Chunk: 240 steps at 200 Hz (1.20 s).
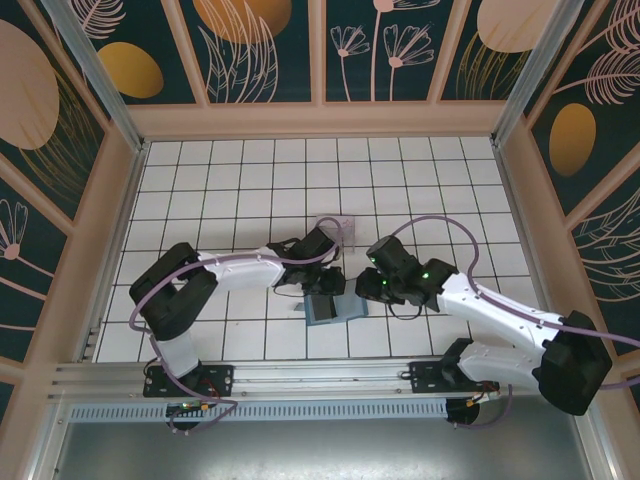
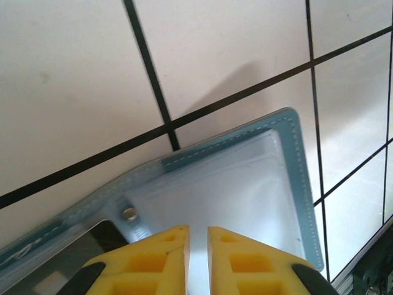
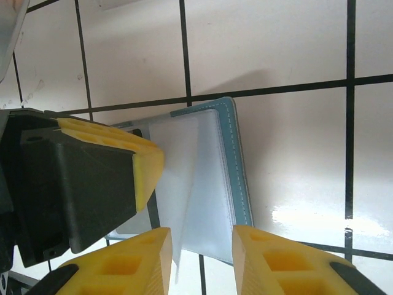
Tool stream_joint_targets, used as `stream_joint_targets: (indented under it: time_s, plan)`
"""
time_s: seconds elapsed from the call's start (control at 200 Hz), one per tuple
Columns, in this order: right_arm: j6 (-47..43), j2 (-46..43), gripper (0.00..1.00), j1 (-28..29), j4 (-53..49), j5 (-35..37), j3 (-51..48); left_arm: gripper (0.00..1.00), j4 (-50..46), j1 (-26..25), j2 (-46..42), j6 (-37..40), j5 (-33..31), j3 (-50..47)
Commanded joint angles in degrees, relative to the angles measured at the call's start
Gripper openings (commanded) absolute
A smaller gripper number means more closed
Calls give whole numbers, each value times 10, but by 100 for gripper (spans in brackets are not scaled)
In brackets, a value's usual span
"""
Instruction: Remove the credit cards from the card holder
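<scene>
Over card holder (image 2: 233, 184): left gripper (image 2: 198, 238) jaws near-shut; right gripper (image 3: 199, 246) jaws part-open, empty; left wrist shows stud (image 2: 129, 214).

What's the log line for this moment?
left gripper: near-shut over open card holder | right gripper: open, straddling its clear sleeve

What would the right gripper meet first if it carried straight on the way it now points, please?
Most likely the open card holder: its clear inner sleeve lies directly ahead of the right gripper, whose jaws stand apart. How close it is, I cannot tell.
</scene>
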Motion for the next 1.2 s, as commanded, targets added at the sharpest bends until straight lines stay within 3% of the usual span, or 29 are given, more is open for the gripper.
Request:
stream_joint_targets:
  time_s: [0.0, 0.285, 0.741, 1.196]
  plan:
    - [1, -11, 33, -4, -11, 13, -7, 17, 1, -12, 21, -10, 11, 22]
    - [-1, -10, 33, -5, -10, 4, -2, 16, 20, -17, 27, -22, -2, 18]
    - [-6, 22, 33, -5, -9, -20, 24, 18, -3, -18, -73, -13, -115, -8]
    - [-6, 64, 34, 14, 13, -63, 70, 18, 1, -18, -112, -18, -143, -52]
